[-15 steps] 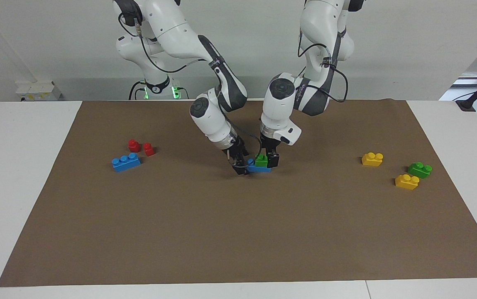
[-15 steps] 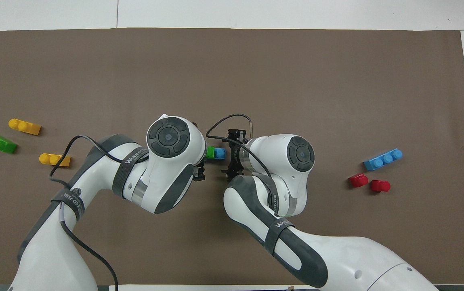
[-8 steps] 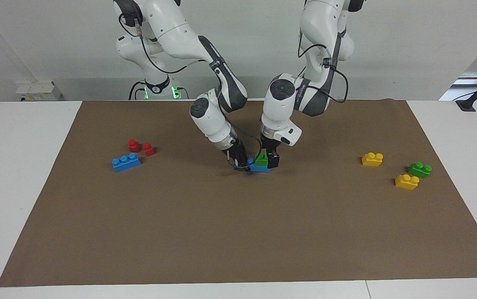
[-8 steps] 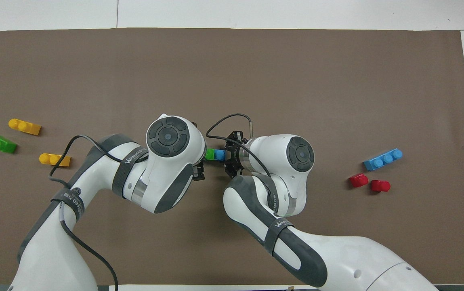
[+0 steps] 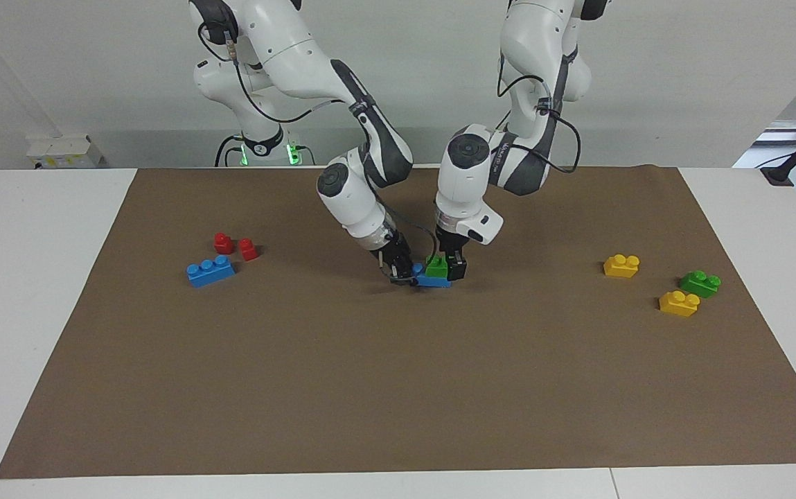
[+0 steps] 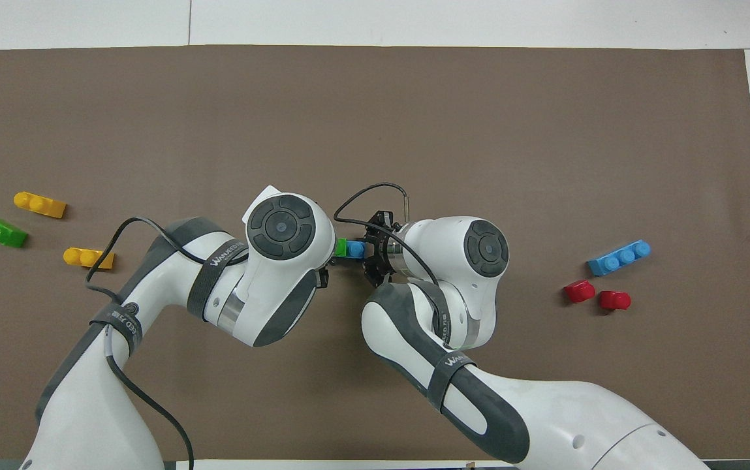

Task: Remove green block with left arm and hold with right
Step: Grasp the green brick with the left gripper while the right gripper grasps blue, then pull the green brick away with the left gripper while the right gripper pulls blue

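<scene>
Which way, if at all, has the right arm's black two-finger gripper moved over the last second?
Not at all: the right gripper has stayed still at the blue plastic brick.

There are two blue bricks: a long one (image 5: 210,270) at the left of the frame and one (image 5: 432,279) in the middle. There are two green bricks, a bright one (image 5: 436,265) on the middle blue brick and a darker one (image 5: 700,283) at the right. There are two yellow bricks (image 5: 621,265) (image 5: 679,303) and two small red ones (image 5: 223,242) (image 5: 248,249).

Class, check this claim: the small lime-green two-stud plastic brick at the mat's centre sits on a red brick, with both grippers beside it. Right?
Wrong in one respect: the facing view shows the small lime-green two-stud plastic brick sitting on a blue brick, not red. The left gripper and right gripper are indeed beside it.
</scene>
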### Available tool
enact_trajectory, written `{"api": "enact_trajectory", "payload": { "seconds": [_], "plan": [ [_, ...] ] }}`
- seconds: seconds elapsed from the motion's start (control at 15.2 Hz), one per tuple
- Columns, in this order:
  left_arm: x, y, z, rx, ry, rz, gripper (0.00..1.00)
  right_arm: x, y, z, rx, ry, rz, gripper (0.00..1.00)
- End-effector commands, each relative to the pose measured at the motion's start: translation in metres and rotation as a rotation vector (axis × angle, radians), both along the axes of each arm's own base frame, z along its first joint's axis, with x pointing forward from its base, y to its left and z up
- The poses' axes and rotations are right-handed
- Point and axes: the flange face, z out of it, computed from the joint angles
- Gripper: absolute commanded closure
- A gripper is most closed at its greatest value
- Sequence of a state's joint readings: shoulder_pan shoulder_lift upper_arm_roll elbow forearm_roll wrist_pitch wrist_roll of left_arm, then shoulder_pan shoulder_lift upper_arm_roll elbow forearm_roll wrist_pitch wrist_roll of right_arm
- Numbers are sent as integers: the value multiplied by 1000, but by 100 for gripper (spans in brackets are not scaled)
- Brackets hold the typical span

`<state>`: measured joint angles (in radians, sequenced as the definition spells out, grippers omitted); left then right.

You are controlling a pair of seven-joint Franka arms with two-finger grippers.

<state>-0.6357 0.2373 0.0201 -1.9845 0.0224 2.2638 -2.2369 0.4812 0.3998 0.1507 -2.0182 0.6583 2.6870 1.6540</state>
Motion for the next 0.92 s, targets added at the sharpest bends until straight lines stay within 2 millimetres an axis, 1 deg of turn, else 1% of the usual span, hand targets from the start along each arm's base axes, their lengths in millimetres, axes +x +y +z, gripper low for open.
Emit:
{"api": "enact_trajectory", "payload": {
  "seconds": [0.0, 0.2, 0.33, 0.4, 0.59, 0.66, 0.79, 0.86],
  "plan": [
    [-3, -1, 0, 0, -21, 1, 100, 2, 0, 0, 13, -5, -22, 100],
    [-1, 2, 10, -8, -33, 3, 100, 2, 0, 0, 13, -5, -22, 100],
    [2, 11, 32, -20, -51, 11, 100, 2, 0, 1, 14, -7, -22, 100],
    [6, 20, 42, -21, -53, 26, 100, 2, 0, 1, 14, -7, -22, 100],
    [6, 33, 76, -11, -47, -8, 100, 4, 0, 3, 16, -9, -23, 100],
    [7, 42, 87, -12, -51, -15, 100, 5, 0, 3, 18, -8, -21, 100],
    [12, 65, 103, -2, -44, -51, 100, 16, -6, 15, 32, -6, -27, 100],
    [19, 80, 110, 1, -47, -80, 100, 28, -20, 23, 34, 8, -28, 100]
  ]
}}
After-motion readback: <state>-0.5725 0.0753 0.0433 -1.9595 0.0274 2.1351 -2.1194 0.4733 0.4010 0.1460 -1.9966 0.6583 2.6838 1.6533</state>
